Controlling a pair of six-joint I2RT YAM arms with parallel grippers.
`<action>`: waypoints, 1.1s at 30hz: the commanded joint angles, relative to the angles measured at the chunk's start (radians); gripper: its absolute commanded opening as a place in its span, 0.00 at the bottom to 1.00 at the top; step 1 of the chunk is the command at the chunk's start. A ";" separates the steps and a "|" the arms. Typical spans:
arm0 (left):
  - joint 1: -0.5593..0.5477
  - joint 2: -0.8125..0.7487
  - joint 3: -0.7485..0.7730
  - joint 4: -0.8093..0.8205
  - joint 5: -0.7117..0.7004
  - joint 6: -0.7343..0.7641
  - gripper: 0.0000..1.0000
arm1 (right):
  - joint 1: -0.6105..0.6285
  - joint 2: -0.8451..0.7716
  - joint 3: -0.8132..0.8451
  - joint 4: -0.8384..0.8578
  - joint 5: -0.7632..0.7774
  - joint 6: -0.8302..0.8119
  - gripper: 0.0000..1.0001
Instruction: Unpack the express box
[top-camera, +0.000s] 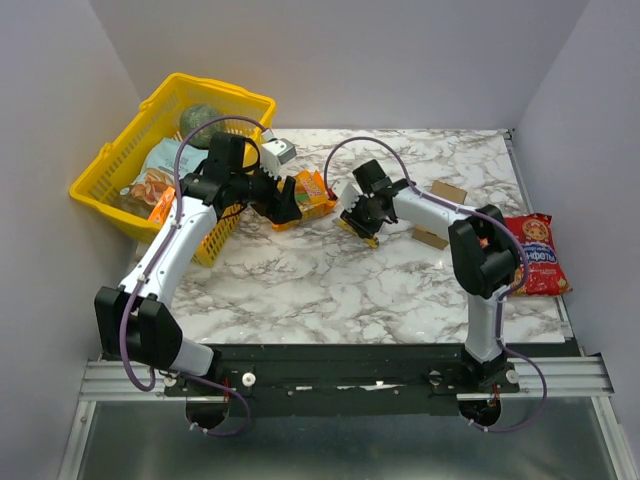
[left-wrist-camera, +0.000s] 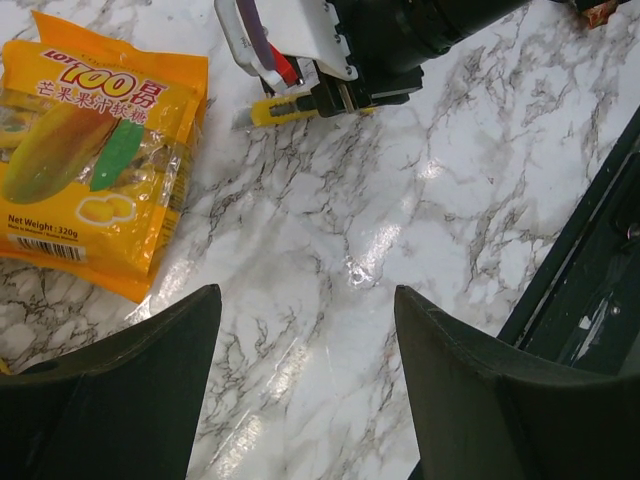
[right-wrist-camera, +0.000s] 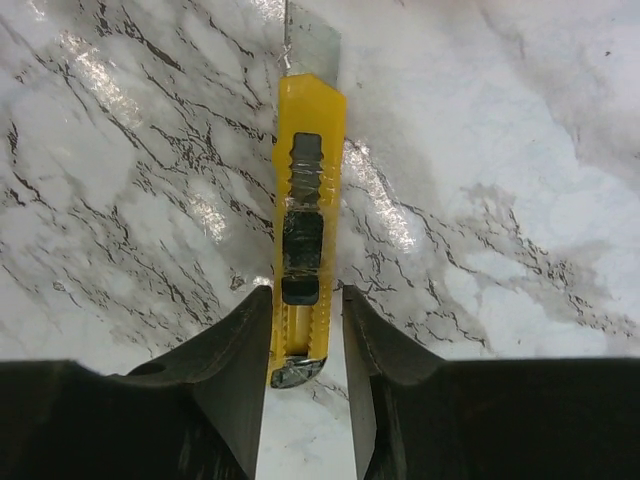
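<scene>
The right gripper (right-wrist-camera: 305, 292) has its 2 dark fingers (right-wrist-camera: 235, 380) drawn in narrow around the rear end of a yellow utility knife (right-wrist-camera: 305, 200). In the right wrist view, the finger on the left meets the knife's edge. A thin sliver of white shows between the handle and the other finger, so I cannot tell whether the knife is truly clamped. The knife points straight away from the wrist, its black slider facing up and a short length of blade out at the far tip, over the marble table (right-wrist-camera: 500, 150).

The left gripper (left-wrist-camera: 308, 295) stands wide, its 2 fingers (left-wrist-camera: 140, 390) well apart with only marble between them, holding nothing. Beyond the finger on the left of that view, an orange snack packet (left-wrist-camera: 95, 150) printed with mango art lies flat on the table.

From above, the 2 grippers face each other near the table's middle, the packet just beside the left one. The express box (top-camera: 449, 190) lies behind the right forearm, toward the table's far right. Its brown cardboard shows on both sides of the arm, which hides its middle. A red snack bag (top-camera: 535, 255) lies at the right edge, apart from the box. A yellow basket (top-camera: 118, 150) with packets inside sits at the far left corner.
</scene>
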 joint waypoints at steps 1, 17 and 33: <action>0.004 0.029 0.040 0.014 -0.004 -0.007 0.79 | -0.003 -0.041 0.002 -0.026 -0.013 0.013 0.43; 0.004 0.020 0.021 0.025 -0.012 -0.004 0.79 | -0.014 0.071 -0.006 -0.079 -0.033 -0.084 0.36; -0.011 0.202 0.087 0.081 0.106 -0.048 0.78 | -0.014 -0.202 -0.098 0.024 -0.011 -0.159 0.01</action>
